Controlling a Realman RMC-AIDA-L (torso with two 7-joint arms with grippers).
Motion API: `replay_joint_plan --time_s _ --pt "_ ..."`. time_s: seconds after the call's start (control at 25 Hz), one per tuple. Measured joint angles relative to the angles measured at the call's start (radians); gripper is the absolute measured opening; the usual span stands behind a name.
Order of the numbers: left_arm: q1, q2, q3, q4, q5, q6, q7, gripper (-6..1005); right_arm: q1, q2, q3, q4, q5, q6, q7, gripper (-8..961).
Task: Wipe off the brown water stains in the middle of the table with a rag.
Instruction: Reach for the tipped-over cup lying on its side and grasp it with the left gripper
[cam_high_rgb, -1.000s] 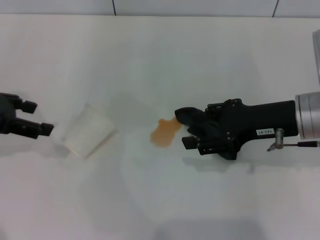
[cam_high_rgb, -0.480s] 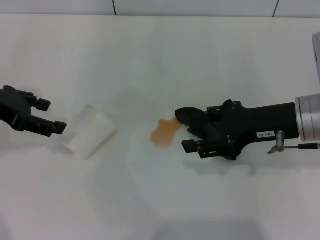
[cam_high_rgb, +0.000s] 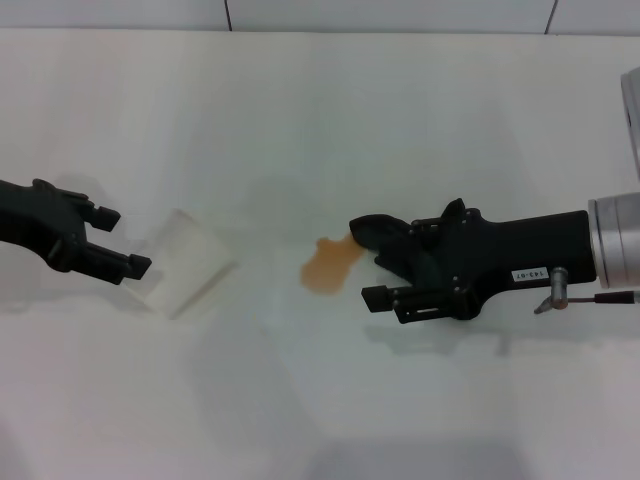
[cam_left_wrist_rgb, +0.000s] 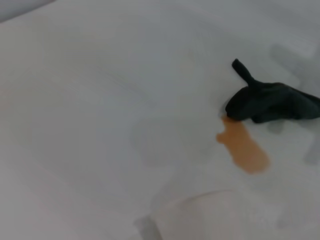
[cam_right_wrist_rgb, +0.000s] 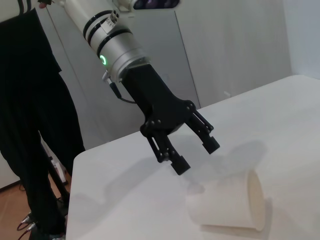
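Right gripper (cam_high_rgb: 375, 262) jaws clamp the rag (cam_high_rgb: 378, 235), its edge touching the brown water stains (cam_high_rgb: 328, 264) mid-table (cam_high_rgb: 320, 120). Left gripper (cam_high_rgb: 122, 243) jaws spread open, empty, just beside the overturned plastic cup (cam_high_rgb: 185, 262).

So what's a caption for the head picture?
Right claw holds the rag beside the stain.
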Motion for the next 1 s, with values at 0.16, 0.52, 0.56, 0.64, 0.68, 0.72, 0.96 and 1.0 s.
replay_joint_plan --time_s 0.16,0.52,0.56,0.64,0.68,0.72,0.96,1.0 --pt "-0.004 -0.002 0.009 -0.017 0.003 -0.019 -0.001 875 -0.001 0.0 0.0 0.0 0.0 -0.003 0.0 690" --pt "-0.023 -0.018 0.017 -0.071 0.023 -0.076 0.009 875 -0.003 0.0 0.0 0.006 0.001 -0.008 0.0 690" --pt "-0.024 -0.02 0.019 -0.074 0.024 -0.082 0.01 875 -0.003 0.0 0.0 0.006 0.001 -0.009 0.0 690" --pt "-0.024 -0.024 0.025 -0.079 0.025 -0.093 0.011 875 -0.004 0.0 0.0 0.006 0.001 -0.01 0.0 690" --pt "-0.024 -0.025 0.027 -0.081 0.025 -0.098 0.012 875 -0.004 0.0 0.0 0.006 0.001 -0.012 0.0 690" --pt "-0.024 -0.026 0.028 -0.086 0.025 -0.104 0.012 875 -0.005 0.0 0.0 0.006 0.001 -0.012 0.0 690" --pt "-0.026 -0.027 0.03 -0.103 0.025 -0.124 0.016 875 -0.005 0.0 0.0 0.008 0.001 -0.013 0.0 690" --pt "-0.026 -0.029 0.03 -0.103 0.025 -0.126 0.016 875 -0.005 0.0 0.0 0.009 0.001 -0.013 0.0 690"
